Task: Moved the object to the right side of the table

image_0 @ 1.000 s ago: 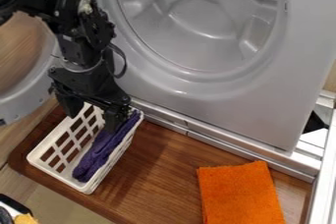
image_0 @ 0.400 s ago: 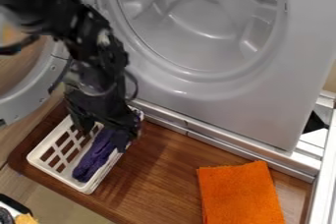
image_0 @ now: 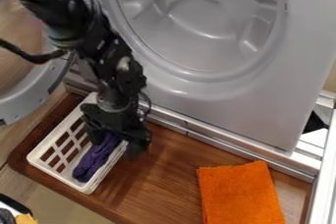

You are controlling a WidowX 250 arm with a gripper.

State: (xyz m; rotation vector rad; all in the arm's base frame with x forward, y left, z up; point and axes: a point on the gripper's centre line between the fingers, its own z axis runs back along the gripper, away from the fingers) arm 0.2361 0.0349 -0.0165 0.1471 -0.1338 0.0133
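from my screen i see the arm [image_0: 108,56] coming in from the upper left, with its gripper [image_0: 117,144] low over the upper right part of the white basket [image_0: 84,187]. the fingers stand well apart, one above the inside of the basket, the other out past its right long side. i can't tell whether either one touches the basket or the cloth in it, and i see nothing pinched between them.

the basket, which i take as the thing to be moved, sits upright at the left end of the brown wooden table [image_0: 164,169], set at a slant. a bunched purple cloth [image_0: 92,161] lies inside along its right side, its upper end partly hidden by the gripper. well apart from the basket, near the right end of the table, an orange cloth [image_0: 239,193] lies flat, its lower edge cut off by my view.

behind the table i have a big grey machine [image_0: 197,90] with a round hollow in its front, and a round door [image_0: 19,101] to the left, partly behind the arm. a white frame [image_0: 324,169] runs up the right edge, and a small yellow thing [image_0: 26,219] shows in the bottom left corner.
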